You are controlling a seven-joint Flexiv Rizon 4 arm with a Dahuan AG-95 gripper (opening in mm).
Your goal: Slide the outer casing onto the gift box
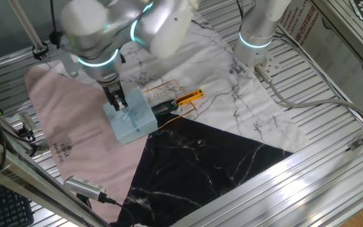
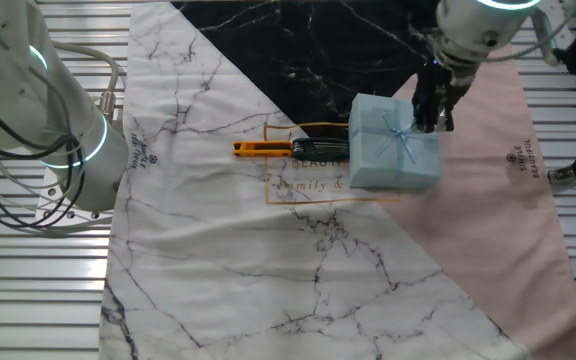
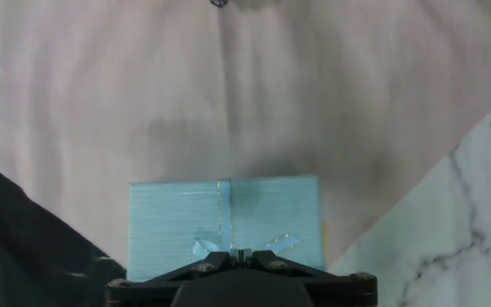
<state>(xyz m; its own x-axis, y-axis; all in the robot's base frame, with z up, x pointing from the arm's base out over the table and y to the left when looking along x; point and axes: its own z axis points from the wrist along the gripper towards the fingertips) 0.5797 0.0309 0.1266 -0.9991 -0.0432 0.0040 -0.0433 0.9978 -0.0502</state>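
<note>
The casing (image 2: 393,143) lies flat on the surface (image 2: 218,260), bow up, beside a black tool (image 2: 290,150); no gift box shows apart from it, so the sleeve appears fully slid on. The end effector (image 2: 433,118) sits at the casing's edge by the bow; its fingers are closed. Judged remaining: release and retreat.

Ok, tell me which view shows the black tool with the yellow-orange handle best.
The other fixed view: the tool lies fully exposed from handle to dark head, which reaches the outer casing. In one fixed view, the tool is smaller and partly behind the casing. The hand view doesn't show it.
</note>
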